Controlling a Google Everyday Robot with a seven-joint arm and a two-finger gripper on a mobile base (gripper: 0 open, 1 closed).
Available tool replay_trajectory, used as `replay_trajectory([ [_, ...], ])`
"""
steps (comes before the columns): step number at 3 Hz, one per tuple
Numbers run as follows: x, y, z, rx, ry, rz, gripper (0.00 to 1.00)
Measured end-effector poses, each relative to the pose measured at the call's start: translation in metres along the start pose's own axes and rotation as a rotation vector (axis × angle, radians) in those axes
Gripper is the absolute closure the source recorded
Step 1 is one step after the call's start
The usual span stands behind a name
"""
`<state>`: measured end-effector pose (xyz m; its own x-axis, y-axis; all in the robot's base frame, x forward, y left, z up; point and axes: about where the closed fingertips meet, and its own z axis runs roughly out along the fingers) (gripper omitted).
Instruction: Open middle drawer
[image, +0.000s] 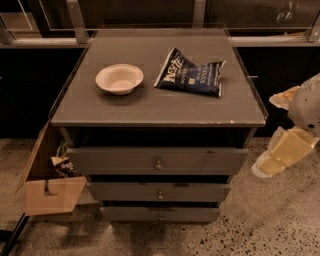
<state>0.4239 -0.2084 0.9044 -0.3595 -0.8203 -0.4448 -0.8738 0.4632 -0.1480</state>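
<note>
Dim room, speckled floor (260, 230). The grey surface (150, 107) carries a white bowl (119, 78) toward its left edge and a blue chip bag (192, 76) right of the centre, lettered "Kettle", I think. The middle drawer (200, 192) sits shut between its neighbours, so by my judgement the whole pull remains. My gripper (287, 147) hangs beyond the right edge, well apart from the knob (160, 195); open or closed, I cannot tell.

The gripper (286, 149) stood at the right edge, beside the cabinet (150, 107); the arm behind it was cut off by that edge. The interior of the middle drawer (200, 192) lay hidden in shadow under the top drawer (110, 161). The contents of the cardboard box (52, 195) were partly concealed by the cabinet side and could not be identified.
</note>
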Motion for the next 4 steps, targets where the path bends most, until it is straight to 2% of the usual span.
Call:
replay_trajectory([
  [1,0.01,0.016,0.065,0.052,-0.015,0.058,0.0],
  [2,0.01,0.016,0.064,0.054,-0.016,0.056,0.0],
  [3,0.017,0.022,0.076,0.066,-0.032,0.092,0.0],
  [4,0.035,0.035,0.105,0.095,-0.073,0.166,0.0],
])
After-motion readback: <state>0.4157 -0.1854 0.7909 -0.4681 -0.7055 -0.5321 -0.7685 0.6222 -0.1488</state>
